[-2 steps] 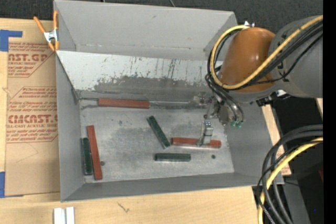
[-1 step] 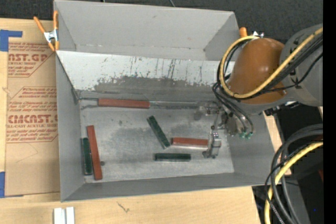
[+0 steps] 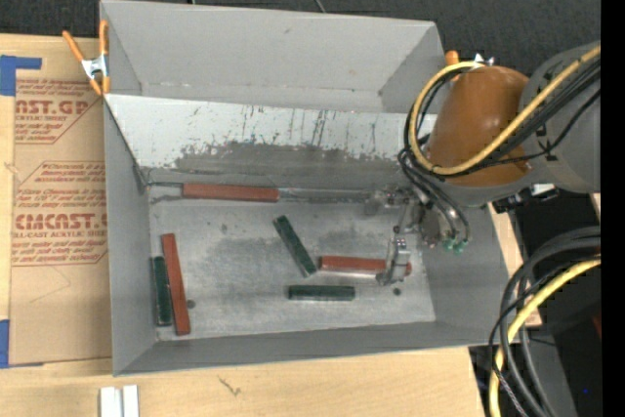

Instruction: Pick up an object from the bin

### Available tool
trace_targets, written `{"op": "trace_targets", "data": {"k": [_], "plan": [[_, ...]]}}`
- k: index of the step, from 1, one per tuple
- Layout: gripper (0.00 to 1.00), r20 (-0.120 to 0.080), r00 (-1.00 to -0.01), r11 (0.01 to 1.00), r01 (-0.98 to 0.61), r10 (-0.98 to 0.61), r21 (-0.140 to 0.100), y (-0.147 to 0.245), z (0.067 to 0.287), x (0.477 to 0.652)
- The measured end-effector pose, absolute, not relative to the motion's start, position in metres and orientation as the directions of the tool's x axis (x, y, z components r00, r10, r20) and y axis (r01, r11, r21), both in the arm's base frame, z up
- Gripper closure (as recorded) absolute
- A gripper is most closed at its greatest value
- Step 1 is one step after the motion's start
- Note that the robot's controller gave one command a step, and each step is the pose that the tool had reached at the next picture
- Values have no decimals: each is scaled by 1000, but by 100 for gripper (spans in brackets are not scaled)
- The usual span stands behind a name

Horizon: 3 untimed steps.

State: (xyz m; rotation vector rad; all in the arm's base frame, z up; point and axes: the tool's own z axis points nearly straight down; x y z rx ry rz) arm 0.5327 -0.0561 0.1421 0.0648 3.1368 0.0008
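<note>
Open room: the bin (image 3: 264, 54) has bare floor in its middle-left part; its right wall is near the end effector (image 3: 398, 267).
End effector: low at the right end of the short red stick (image 3: 350, 264); spread or pressed together, I cannot tell.
Around: front green stick (image 3: 320, 291) just beside; slanted green stick (image 3: 294, 245) at the other end.
Well apart: long red stick (image 3: 229, 193) along the back wall.
Axis: the short red stick lies left-right.
</note>
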Motion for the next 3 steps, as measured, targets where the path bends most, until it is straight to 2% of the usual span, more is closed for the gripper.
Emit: {"op": "trace_targets", "data": {"k": [1,2,3], "plan": [[0,-3,-998,998,66,66,1,-51,71,544],[100,-1,-986,986,167,167,1,-59,70,549],[100,-2,-986,986,167,167,1,-59,70,549]]}}
